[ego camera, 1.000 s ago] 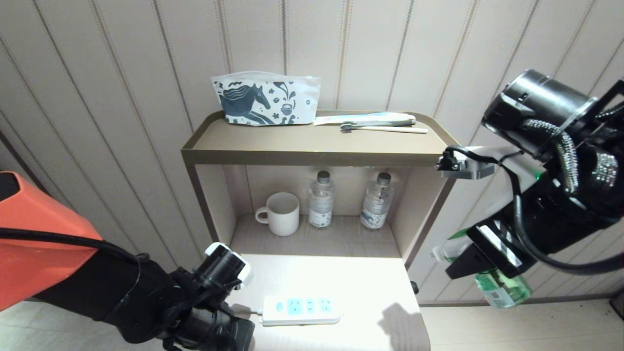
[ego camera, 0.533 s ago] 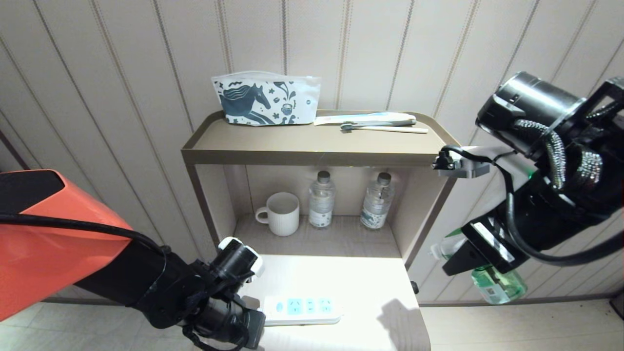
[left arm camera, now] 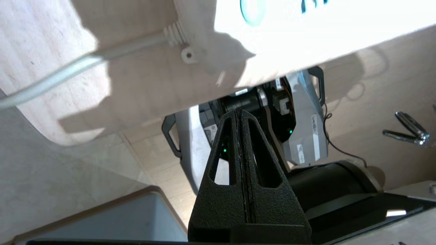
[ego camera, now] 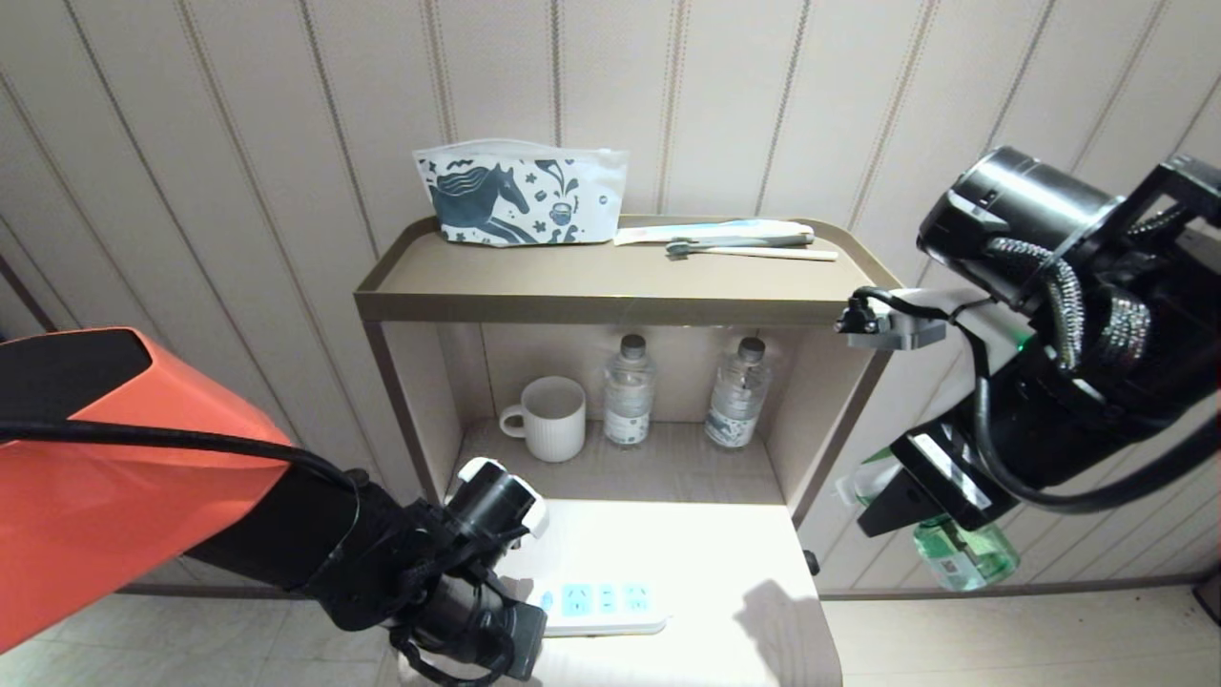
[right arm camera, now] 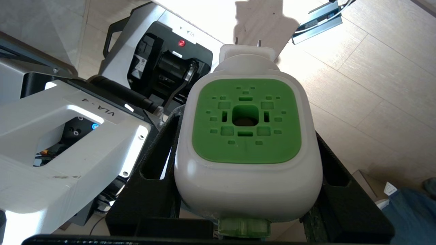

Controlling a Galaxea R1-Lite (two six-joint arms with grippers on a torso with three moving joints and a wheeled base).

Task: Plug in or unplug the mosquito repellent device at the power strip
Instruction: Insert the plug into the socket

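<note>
The mosquito repellent device (right arm camera: 247, 136), a white rounded head with a green centre, sits between the fingers of my right gripper (right arm camera: 245, 126), which is shut on it. Its two prongs point away from the wrist. In the head view the device's green bottle (ego camera: 959, 558) hangs to the right of the cabinet, off the table and above the floor. The power strip (ego camera: 610, 607) lies near the front of the lower tabletop (ego camera: 706, 563), sockets up and all unoccupied. My left gripper (left arm camera: 240, 115) is shut on nothing and sits low at the strip's cord end (left arm camera: 177, 32), hiding that end in the head view.
The cabinet's top tray (ego camera: 610, 286) holds a printed pouch (ego camera: 520, 194) and a toothbrush set (ego camera: 744, 243). In the niche below stand a white cup (ego camera: 548, 418) and two water bottles (ego camera: 628, 389) (ego camera: 737, 393). The strip's grey cord (left arm camera: 68, 76) trails off the table's left edge.
My left arm has moved right and forward along the table's front, now covering the strip's cord end. The right arm with the device has drifted slightly left.
</note>
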